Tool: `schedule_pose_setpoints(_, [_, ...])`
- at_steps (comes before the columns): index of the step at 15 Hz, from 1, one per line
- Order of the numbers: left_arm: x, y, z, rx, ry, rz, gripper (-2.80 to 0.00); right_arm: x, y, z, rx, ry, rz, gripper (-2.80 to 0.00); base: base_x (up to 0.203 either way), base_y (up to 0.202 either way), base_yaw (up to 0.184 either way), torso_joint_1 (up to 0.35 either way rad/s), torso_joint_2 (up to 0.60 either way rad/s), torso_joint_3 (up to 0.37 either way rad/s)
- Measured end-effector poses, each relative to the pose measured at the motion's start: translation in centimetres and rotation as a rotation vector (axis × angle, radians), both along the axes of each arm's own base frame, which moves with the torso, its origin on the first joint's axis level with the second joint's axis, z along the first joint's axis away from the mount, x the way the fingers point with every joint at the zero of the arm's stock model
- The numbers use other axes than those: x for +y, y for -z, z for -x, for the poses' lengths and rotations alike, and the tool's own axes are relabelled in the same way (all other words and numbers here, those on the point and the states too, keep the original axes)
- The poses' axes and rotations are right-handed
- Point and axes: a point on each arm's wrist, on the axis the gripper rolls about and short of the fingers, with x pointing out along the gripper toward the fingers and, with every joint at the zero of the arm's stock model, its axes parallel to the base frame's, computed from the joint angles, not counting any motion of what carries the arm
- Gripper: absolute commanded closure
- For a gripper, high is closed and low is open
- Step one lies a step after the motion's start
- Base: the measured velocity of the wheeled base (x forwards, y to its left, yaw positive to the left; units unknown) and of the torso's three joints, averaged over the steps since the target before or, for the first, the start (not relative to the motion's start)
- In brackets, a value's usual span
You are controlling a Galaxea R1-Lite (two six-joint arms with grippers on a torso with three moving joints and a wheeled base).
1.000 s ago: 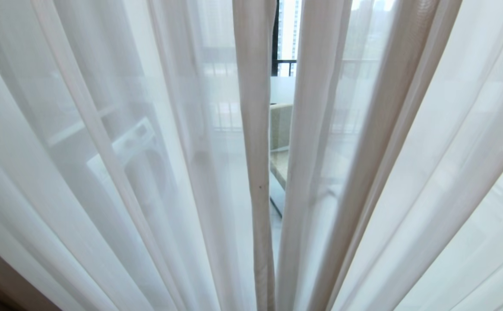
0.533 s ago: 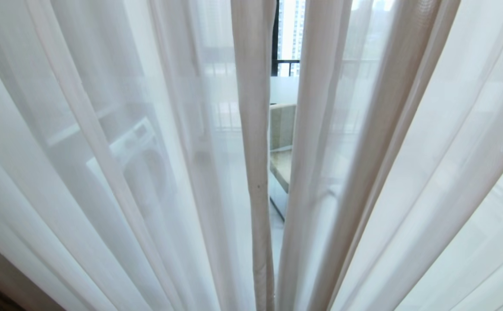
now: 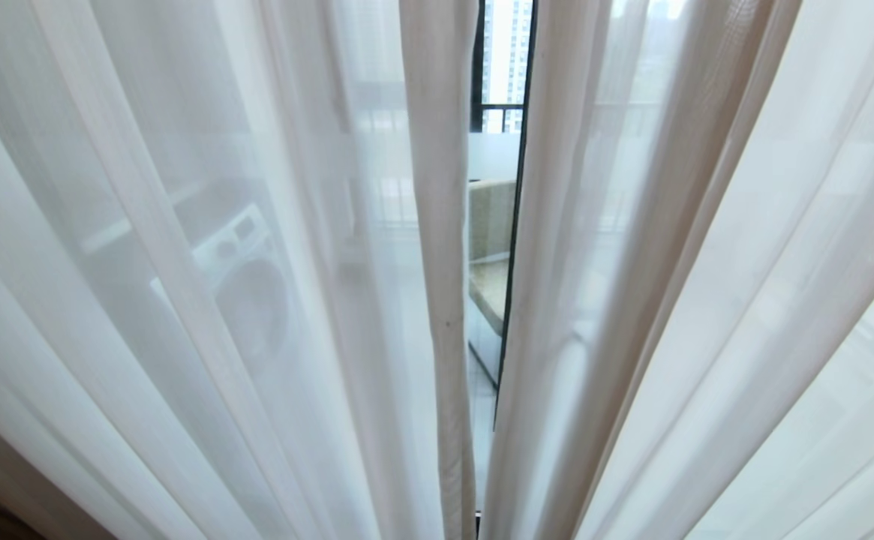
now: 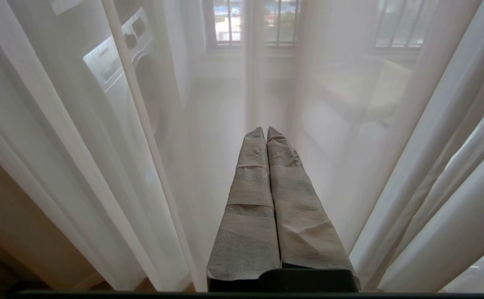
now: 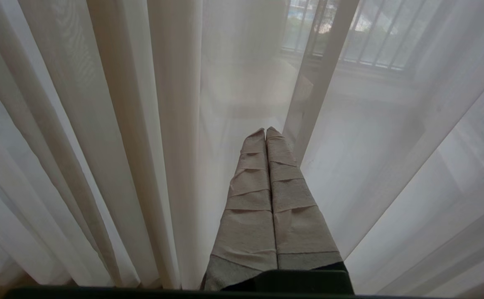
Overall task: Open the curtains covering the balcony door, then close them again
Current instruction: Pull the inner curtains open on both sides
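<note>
Nearest in each wrist view is the robot's own hand: the left hand (image 4: 265, 131) reaches straight ahead with its two tape-wrapped fingers (image 4: 250, 182) pressed together and nothing between them, tips right in front of the sheer white curtains (image 3: 256, 300), though contact cannot be judged. The right hand (image 5: 265, 131) is posed the same way, pointing straight out with its fingers (image 5: 291, 195) pressed flat against each other and empty, facing the same cloth. Neither arm shows in the head view. There the curtains hang in long folds across the whole scene, with a narrow gap near the middle. Through that gap a black frame of the balcony door (image 3: 513, 225) shows, and beyond the sheer cloth a washing machine (image 3: 245, 277) stands on the left.
</note>
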Motion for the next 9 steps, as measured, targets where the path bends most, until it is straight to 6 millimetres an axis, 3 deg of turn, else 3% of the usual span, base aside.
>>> schedule_pose_setpoints(5, [-0.1, -1.9, 0.6, -0.066, 0.040, 0.016, 0.00, 0.0, 0.0, 0.0, 0.000, 0.000, 0.000, 0.00, 0.000, 0.000, 0.000, 0.000, 0.00, 0.000])
schedule_pose_setpoints(9, [-0.3, -4.6, 1.8, -0.142, 0.124, 0.010, 0.00, 0.0, 0.0, 0.0, 0.000, 0.000, 0.000, 0.00, 0.000, 0.000, 0.000, 0.000, 0.00, 0.000])
